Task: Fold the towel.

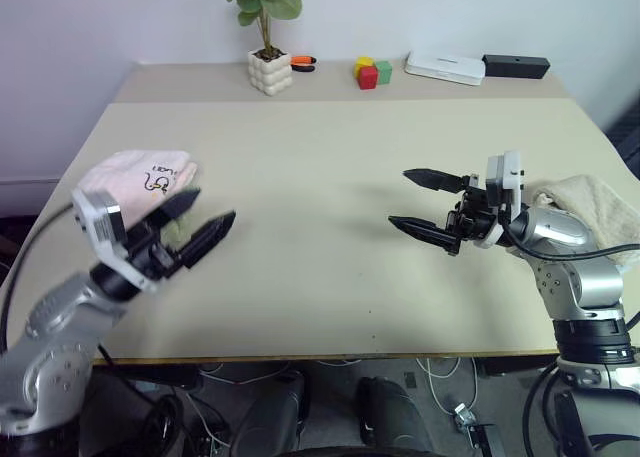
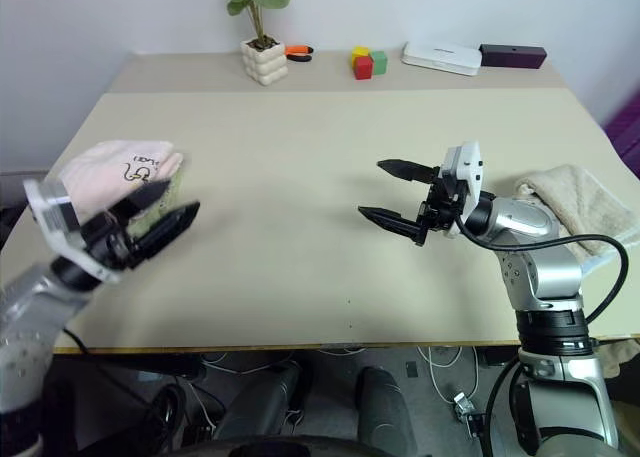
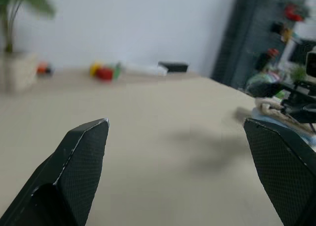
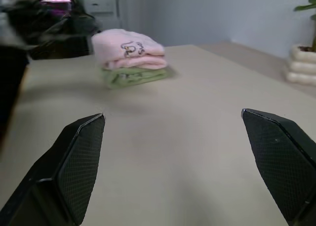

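Note:
The towel [image 1: 135, 174] lies folded into a small pink bundle with a dark embroidered mark on top, at the table's left edge. It rests on a folded light-green towel [image 4: 132, 76]. My left gripper [image 1: 212, 207] hovers open just in front of and to the right of the bundle, with nothing between its fingers [image 3: 84, 157]. On the right side of the table my right gripper [image 1: 398, 197] points left, open and empty, far from the towel [image 4: 129, 49].
A beige towel [image 1: 595, 207] lies heaped at the table's right edge behind my right arm. Along the back stand a potted plant [image 1: 270, 72], coloured blocks [image 1: 372, 73], a white box [image 1: 445, 67] and a black box [image 1: 515, 66].

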Action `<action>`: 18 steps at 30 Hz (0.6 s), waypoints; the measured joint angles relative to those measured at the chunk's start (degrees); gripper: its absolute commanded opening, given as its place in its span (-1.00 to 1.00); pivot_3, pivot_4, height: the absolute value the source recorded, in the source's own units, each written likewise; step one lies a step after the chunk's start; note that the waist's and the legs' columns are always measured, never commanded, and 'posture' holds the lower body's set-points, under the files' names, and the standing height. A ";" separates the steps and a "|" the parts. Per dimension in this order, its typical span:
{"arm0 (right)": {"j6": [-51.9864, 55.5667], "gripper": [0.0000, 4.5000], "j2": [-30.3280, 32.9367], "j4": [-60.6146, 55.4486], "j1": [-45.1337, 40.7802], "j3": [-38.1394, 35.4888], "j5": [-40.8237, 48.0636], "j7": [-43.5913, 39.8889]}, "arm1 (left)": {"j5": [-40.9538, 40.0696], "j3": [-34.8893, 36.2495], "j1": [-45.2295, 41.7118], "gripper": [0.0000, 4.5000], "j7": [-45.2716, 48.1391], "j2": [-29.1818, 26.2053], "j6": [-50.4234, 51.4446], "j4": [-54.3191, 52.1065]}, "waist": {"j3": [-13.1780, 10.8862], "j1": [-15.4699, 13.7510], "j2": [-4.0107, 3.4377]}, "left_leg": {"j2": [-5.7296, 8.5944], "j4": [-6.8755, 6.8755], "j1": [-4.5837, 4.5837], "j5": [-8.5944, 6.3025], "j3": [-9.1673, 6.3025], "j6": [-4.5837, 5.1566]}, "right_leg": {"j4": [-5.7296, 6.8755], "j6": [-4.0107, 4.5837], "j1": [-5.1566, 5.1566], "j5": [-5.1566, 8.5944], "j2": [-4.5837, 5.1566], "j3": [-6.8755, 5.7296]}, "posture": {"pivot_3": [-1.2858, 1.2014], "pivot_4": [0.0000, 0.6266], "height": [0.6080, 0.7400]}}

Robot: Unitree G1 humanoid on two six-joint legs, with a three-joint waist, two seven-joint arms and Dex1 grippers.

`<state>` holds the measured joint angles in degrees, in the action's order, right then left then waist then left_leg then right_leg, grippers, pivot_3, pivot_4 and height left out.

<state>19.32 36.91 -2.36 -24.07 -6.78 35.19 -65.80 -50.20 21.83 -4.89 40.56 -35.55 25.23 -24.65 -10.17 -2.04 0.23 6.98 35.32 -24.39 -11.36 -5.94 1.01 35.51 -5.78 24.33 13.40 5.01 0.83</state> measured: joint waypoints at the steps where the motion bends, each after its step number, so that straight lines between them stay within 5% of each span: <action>1: 0.83 1.00 0.13 -0.01 -0.50 -0.42 0.65 -0.13 | 1.24 -1.04 -1.59 0.98 0.75 -0.30 -0.51 1.34 | 0.01 0.24 -0.02 | 0.00 -0.11 0.01 0.01 0.09 0.00 | -0.05 -0.01 0.03 -0.01 0.00 0.06 | 0.03 -0.52 1.00; 18: 1.67 1.00 4.78 -7.10 8.34 -7.51 0.39 4.33 | 14.44 -12.24 -14.25 0.98 11.70 4.53 -8.28 23.58 | -0.03 1.32 0.00 | -0.01 -0.11 -0.02 -0.01 0.09 0.03 | -0.07 -0.07 0.06 -0.07 0.02 0.05 | 0.03 -0.52 1.00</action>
<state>21.00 41.69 -9.46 -15.72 -14.29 35.58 -61.47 -35.77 9.60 -19.14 52.26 -31.03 16.95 -1.07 -10.20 -0.71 0.22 6.97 35.22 -24.41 -11.37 -5.85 1.04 35.45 -5.85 24.38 13.34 5.03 0.88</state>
